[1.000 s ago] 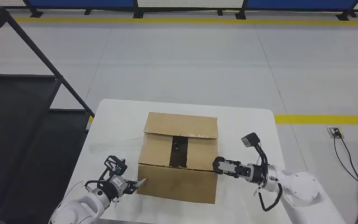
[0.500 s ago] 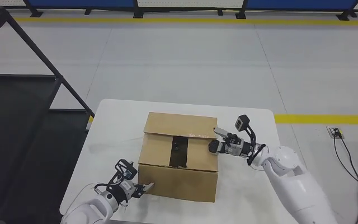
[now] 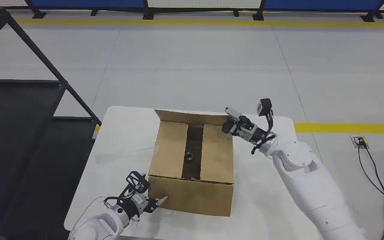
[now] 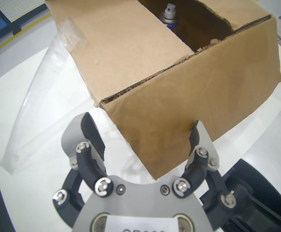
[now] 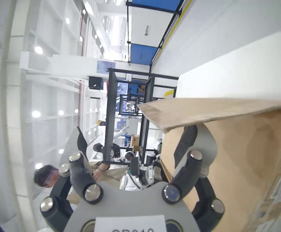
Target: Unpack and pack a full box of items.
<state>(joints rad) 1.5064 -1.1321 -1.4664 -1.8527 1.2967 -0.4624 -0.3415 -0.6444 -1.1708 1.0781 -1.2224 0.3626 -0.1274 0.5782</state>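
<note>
Opening was in hand: the box [image 3: 191, 193] sat on the table [image 3: 126, 138], its far flap [image 3: 186, 116] upright by the right gripper [image 3: 230, 119], jaws wide. The left gripper [image 4: 141, 120], wide too, straddled a near corner (a can [image 4: 169, 16] showed inside). Next, I'd guess, the side flaps needed spreading.

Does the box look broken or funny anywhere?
Yes, a little. The cardboard box has ragged, torn flap edges beside the gap in its top, where a spray can stands inside. Nothing looks spilled.
</note>
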